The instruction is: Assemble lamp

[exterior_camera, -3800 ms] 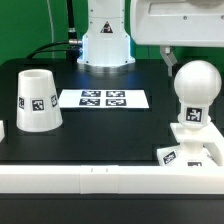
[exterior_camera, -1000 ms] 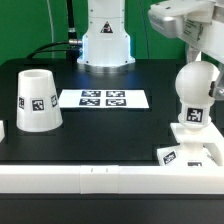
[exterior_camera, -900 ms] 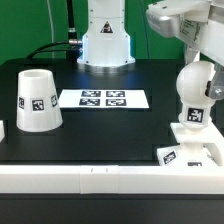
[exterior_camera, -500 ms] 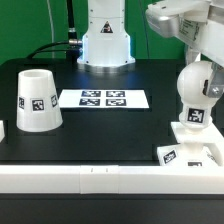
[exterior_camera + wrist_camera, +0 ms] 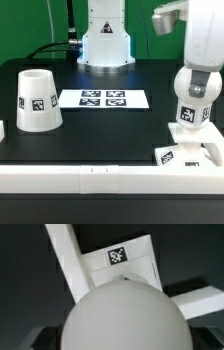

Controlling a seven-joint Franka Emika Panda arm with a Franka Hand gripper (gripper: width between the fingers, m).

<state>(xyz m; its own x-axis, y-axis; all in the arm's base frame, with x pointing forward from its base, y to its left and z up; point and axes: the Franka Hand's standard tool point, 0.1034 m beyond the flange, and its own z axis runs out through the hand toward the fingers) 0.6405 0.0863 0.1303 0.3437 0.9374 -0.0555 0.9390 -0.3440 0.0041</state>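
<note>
My claw hangs over bulb on base, table edge, exterior view's right. Apart or clamped: clamped.

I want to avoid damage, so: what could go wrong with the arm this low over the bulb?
1. The gripper sits at the round bulb; a grip on its curved surface may slip.
2. The bulb stands upright on the base; a sideways push might tip it or shift the base.
The jaws are shut on the bulb.
</note>
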